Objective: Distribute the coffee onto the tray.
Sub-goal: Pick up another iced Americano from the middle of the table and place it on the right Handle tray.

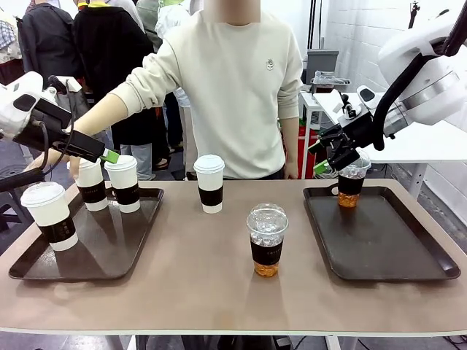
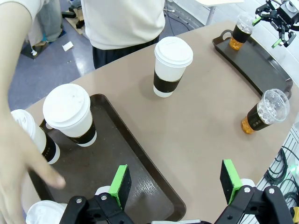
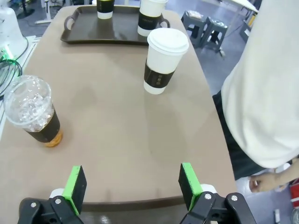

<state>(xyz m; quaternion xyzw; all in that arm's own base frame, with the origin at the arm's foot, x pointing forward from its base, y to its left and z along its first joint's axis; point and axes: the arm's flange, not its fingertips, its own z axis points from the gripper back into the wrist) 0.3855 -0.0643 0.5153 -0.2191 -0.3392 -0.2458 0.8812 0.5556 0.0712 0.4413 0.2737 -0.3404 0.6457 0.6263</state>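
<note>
In the front view the left tray (image 1: pixel 102 262), at the lower left of the frame, carries three paper cups (image 1: pixel 122 184). The right tray (image 1: pixel 394 248), at the lower right, carries one iced coffee (image 1: pixel 351 182) in its far corner. A fourth paper cup (image 1: pixel 210 183) and a second iced coffee (image 1: pixel 266 240) stand on the bare worktop (image 1: pixel 219 292) between the trays, so by my reading four of six are placed and two are left. The left end effector (image 1: pixel 109 155) hovers just above the two far paper cups, and the right end effector (image 1: pixel 332 157) hangs just beside the iced coffee on its tray. In the left wrist view the left end effector (image 2: pixel 175 184) is spread over the tray with nothing between its pads, while the person's hand (image 2: pixel 18 158) reaches in at the lower left by the cups. In the right wrist view the right end effector (image 3: pixel 132 186) is likewise spread and empty, with the two unplaced cups ahead on the worktop, mid-frame.
</note>
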